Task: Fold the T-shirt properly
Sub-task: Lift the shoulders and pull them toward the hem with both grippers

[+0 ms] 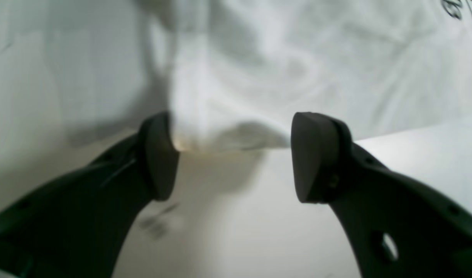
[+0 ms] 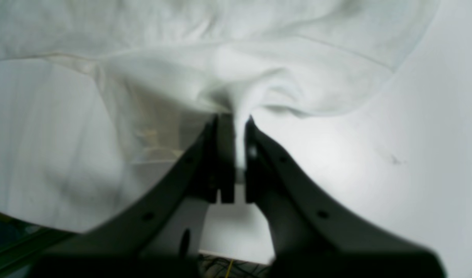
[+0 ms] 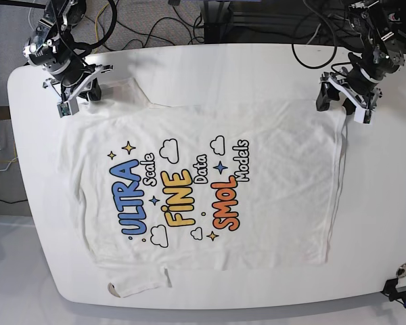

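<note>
The white T-shirt [image 3: 203, 183] lies flat on the table with its coloured print facing up. My right gripper [image 3: 78, 95] stands at the shirt's far left corner. In the right wrist view this gripper [image 2: 239, 146] is shut on a pinched fold of the T-shirt's white cloth [image 2: 220, 58]. My left gripper [image 3: 343, 101] is at the shirt's far right corner. The left wrist view has it [image 1: 235, 156] open, one finger on each side of the T-shirt's edge [image 1: 228, 131], which rises slightly off the table between them.
The white table [image 3: 365, 237] has bare surface to the right of the shirt and along its front edge. Cables [image 3: 155, 24] run on the floor behind the far edge. A small black fixture [image 3: 399, 284] sits at the near right corner.
</note>
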Robot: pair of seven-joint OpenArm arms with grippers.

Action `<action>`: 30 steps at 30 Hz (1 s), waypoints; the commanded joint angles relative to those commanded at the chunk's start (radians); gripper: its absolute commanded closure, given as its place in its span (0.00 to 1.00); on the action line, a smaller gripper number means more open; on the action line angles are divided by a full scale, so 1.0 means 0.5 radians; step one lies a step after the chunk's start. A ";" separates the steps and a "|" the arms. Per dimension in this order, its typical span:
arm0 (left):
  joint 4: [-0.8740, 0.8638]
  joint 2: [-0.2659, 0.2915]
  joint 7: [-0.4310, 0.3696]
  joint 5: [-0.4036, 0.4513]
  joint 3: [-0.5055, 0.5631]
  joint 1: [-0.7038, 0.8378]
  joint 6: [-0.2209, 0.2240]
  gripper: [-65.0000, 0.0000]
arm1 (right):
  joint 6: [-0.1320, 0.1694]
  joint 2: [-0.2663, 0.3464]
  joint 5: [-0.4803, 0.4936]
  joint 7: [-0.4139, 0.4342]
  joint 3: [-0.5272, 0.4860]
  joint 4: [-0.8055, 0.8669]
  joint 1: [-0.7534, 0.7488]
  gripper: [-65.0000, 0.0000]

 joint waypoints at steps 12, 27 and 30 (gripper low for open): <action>0.000 0.003 0.000 0.000 0.003 -0.064 0.000 0.50 | 0.000 0.000 0.000 0.000 0.000 0.000 0.000 1.00; -0.003 -0.003 0.000 0.000 0.003 -0.110 0.000 1.00 | 0.000 -0.003 0.000 0.000 0.000 0.000 0.003 1.00; 0.000 -0.006 0.000 0.000 0.000 -0.110 0.000 1.00 | 0.000 -0.003 0.000 0.000 0.000 0.000 0.000 1.00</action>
